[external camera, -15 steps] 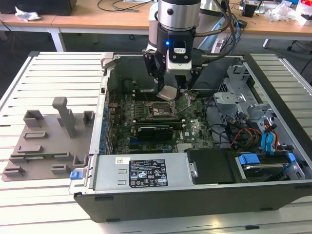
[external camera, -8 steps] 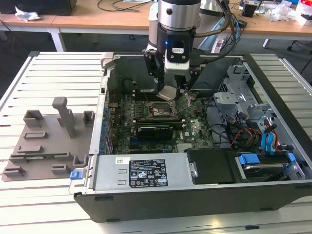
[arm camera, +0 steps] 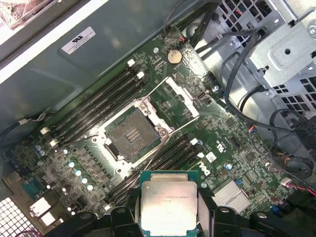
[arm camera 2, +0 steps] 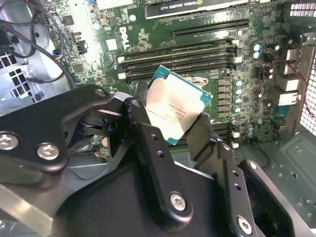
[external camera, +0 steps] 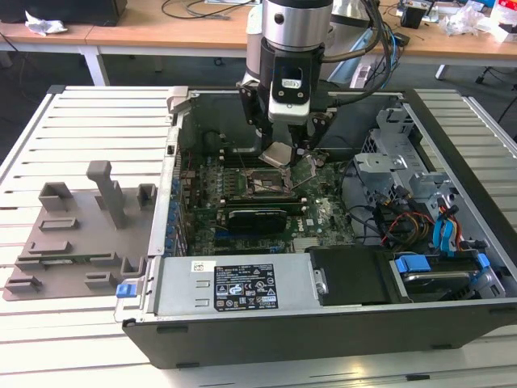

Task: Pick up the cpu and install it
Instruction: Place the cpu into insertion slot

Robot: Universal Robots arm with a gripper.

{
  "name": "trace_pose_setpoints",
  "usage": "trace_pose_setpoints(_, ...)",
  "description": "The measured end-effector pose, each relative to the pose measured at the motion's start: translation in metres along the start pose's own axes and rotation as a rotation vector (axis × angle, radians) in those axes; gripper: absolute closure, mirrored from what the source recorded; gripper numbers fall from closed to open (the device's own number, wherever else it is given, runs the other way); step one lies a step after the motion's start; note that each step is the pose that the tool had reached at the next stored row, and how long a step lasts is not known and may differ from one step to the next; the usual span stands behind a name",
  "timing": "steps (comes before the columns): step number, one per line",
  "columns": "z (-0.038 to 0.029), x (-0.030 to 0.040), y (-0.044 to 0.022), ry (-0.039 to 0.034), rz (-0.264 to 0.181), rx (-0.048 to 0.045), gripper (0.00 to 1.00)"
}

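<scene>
Your black two-fingered end effector (arm camera 2: 170,118) is clamped on two opposite edges of the small flat square cpu with the pale silver-grey metal top (arm camera: 169,207), holding it clear above the green motherboard (arm camera: 237,148). The open metal-framed socket (arm camera: 132,136) lies below the end effector and offset to one side, not straight under the cpu. In the first wrist view a bank of black memory slots (arm camera: 163,154) sits between them.

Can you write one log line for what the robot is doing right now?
gripper: shut on cpu | cpu: held above motherboard | socket: empty | install: not done
</scene>
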State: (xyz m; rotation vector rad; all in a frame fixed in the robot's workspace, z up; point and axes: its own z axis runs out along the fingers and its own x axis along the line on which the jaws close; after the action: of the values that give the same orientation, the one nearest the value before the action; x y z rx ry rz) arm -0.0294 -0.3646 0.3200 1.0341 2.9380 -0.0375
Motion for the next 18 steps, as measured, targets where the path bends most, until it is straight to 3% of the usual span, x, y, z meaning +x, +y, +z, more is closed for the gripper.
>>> trace_pose_setpoints(18,0.0002,0.0000,0.0000,0.0011,0.099,0.0037,0.45)
